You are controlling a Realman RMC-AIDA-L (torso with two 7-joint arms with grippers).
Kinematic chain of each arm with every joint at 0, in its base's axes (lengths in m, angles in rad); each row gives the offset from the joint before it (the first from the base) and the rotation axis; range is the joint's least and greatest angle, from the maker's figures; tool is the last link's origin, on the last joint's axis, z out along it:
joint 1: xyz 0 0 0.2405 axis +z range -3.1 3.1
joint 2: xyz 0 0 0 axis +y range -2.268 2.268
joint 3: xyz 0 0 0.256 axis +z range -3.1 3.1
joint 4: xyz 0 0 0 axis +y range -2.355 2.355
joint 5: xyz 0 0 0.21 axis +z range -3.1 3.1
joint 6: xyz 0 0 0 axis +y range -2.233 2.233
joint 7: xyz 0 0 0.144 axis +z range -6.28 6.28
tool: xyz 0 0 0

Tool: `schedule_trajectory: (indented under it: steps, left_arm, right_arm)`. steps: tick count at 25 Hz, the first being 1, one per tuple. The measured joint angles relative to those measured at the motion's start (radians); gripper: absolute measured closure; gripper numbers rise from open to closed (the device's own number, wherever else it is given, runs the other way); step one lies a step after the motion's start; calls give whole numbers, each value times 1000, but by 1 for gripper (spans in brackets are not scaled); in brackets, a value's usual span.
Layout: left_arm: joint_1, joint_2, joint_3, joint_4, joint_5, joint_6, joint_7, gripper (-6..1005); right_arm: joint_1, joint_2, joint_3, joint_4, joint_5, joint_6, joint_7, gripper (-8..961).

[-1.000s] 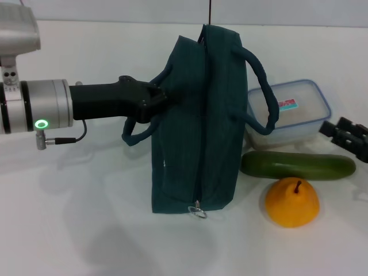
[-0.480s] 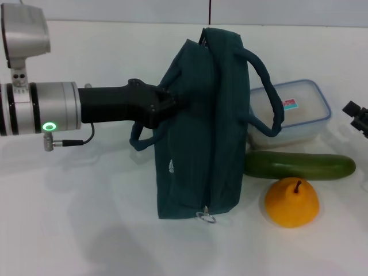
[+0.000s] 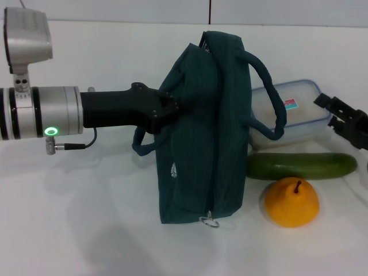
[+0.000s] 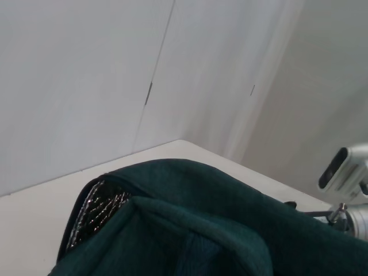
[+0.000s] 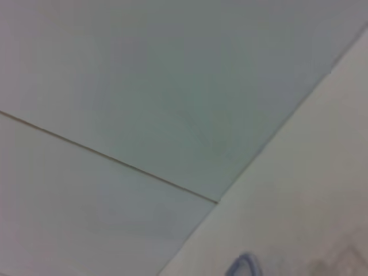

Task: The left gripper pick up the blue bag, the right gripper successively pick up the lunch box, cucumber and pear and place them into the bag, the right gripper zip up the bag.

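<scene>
The left gripper (image 3: 172, 107) has its fingers clamped on the near side of the blue bag (image 3: 207, 126), right by the loop handle that droops beneath them, and it holds the bag upright on the white bench (image 3: 86, 218) with the zipper pull dangling at the bottom corner. From where I stand the bag looks slumped and narrow, its mouth barely parted; the left wrist view shows only a sliver of silver foil lining at the opening. Off to the side the right gripper (image 3: 339, 118) hangs low beside the right end of the lunch box (image 3: 293, 112), fingers spread apart, holding nothing. I'd say the step in hand is the right arm going for the lunch box, and to do it well it should come down squarely over the lid and close across the narrow width, keeping clear of the bag's other handle that lies draped over the box's near corner. The left arm would help by pulling the bag's mouth wider. The box sits just behind the cucumber (image 3: 302, 165), which lies along the bench touching the bag's side, and the pear (image 3: 291, 202) rests just in front of the cucumber.
</scene>
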Motion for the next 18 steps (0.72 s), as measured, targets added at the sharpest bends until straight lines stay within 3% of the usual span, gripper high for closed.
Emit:
schedule_trajectory:
  steps: [5, 18]
  left_arm:
    - [2, 0, 3, 0, 0, 0, 19, 962]
    - [2, 0, 9, -1, 0, 0, 33, 962]
  right_arm:
    - [16, 12, 7, 8, 11, 19, 32, 142]
    - [27, 13, 10, 36, 88, 35, 70, 141]
